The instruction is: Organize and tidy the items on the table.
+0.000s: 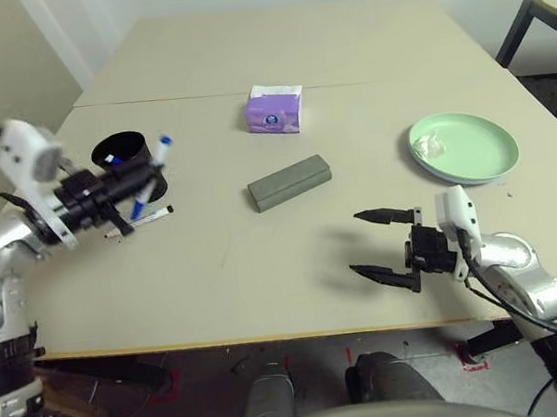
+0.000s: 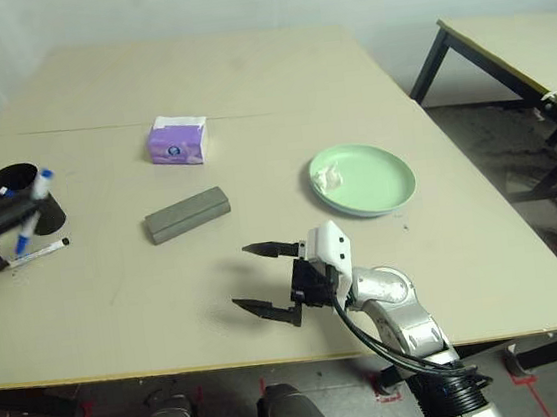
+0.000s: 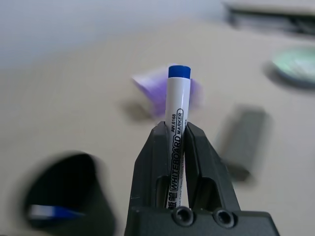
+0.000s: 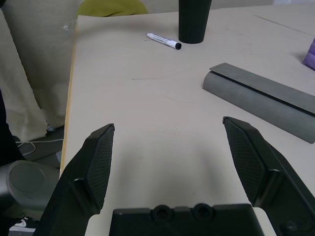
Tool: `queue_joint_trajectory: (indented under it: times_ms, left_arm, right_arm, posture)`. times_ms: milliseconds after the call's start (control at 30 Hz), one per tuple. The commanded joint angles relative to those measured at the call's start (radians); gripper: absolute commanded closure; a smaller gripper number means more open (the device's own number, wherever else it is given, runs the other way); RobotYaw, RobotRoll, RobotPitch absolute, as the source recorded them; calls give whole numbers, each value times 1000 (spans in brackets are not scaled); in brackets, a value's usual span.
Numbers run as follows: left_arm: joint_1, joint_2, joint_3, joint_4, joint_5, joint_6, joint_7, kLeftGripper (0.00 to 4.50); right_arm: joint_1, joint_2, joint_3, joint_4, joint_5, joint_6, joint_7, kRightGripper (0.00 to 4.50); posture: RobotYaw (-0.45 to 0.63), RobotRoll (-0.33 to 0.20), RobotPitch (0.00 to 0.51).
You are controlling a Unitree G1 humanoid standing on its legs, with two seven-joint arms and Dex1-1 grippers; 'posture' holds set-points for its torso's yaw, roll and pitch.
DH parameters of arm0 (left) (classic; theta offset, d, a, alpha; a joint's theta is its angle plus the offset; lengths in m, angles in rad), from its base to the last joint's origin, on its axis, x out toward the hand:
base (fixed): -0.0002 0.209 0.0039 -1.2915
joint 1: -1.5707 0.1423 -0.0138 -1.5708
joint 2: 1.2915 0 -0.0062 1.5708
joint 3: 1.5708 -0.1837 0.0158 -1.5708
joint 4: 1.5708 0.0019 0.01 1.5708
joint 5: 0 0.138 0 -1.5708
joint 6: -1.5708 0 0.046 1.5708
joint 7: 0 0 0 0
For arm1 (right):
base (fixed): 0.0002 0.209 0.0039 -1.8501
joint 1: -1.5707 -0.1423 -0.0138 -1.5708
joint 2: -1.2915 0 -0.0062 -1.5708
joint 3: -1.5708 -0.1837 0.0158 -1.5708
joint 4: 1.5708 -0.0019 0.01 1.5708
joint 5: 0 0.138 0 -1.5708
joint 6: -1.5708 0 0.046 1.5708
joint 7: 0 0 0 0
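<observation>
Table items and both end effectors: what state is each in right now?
Left end effector: shut on blue marker, held above the table.
Right end effector: open, nothing held.
Black marker: lying on the table beside the cup.
Black cup: upright, something blue inside.
Glasses case: closed, lying flat.
Tissue box: upright, tissue sticking out.
Green plate: flat, crumpled tissue on it.
</observation>
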Motion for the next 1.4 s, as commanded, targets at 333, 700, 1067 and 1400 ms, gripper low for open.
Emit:
queue_joint_trajectory:
  times_ms: [333, 700, 1067, 1400]
  left_arm:
    - [-179, -84, 19, 259, 58, -230, 237, 4197]
    - [-263, -88, -8, 396, 83, -337, 278, 4197]
    - [-317, -103, -48, 523, 126, -419, 310, 4197]
    - [-363, -149, -77, 632, 146, -494, 319, 4197]
  right_arm:
    - [2, 13, -22, -7, 22, 26, -29, 0]
    - [-7, 82, -130, -63, 129, 159, -207, 0]
    - [44, 99, -126, -140, 137, 195, -242, 0]
    - [61, 98, -124, -166, 136, 205, -257, 0]
  posture:
    - [-21, 0, 61]
    - [-30, 0, 65]
    - [-48, 0, 71]
    - [-65, 0, 79]
